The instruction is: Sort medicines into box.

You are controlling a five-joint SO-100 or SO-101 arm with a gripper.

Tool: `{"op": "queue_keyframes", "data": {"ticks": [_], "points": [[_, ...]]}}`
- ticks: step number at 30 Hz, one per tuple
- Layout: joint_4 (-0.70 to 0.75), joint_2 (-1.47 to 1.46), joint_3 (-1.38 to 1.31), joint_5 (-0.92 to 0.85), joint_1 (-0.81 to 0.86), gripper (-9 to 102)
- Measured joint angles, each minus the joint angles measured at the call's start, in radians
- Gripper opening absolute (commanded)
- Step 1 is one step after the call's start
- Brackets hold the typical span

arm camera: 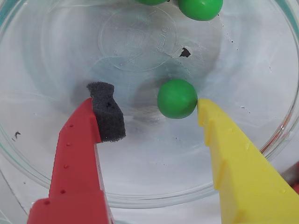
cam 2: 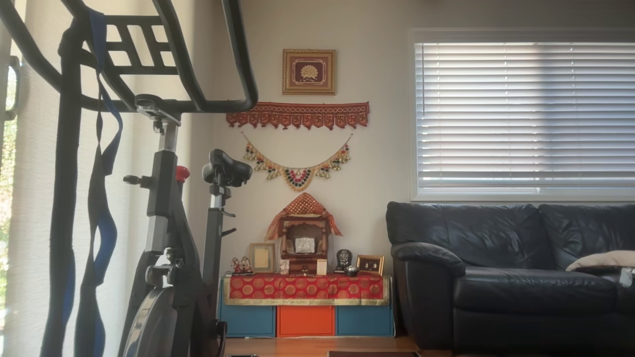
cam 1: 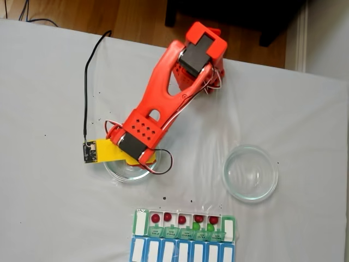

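A bright green medicine ball [arm camera: 177, 98] lies on the floor of a clear glass dish [arm camera: 42, 154] in the wrist view, between the two fingers of the gripper [arm camera: 154, 114], whose jaws stand wide apart and hold nothing: the yellow finger [arm camera: 238, 163] has its tip touching or just beside the ball's right side, while the red finger [arm camera: 77, 158], tipped with a dark foam pad [arm camera: 107, 112], is well apart from it on the left. Two more green balls sit at the top edge of the same dish. In the fixed view the orange arm [cam 1: 163, 93] reaches down over this dish [cam 1: 117, 172] on the white table [cam 1: 43, 82]; a second glass dish [cam 1: 251, 173] stands well apart to the right. Below them lies the box [cam 1: 184, 237], its upper row open with dark red balls [cam 1: 155, 218] in several compartments and green ones [cam 1: 196, 225] in two, the blue-lidded row [cam 1: 180, 251] closed
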Motion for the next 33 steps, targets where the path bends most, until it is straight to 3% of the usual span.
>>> {"op": "queue_keyframes", "data": {"ticks": [33], "points": [[-0.046,0.002,0.046,-0.021,0.000,11]]}}
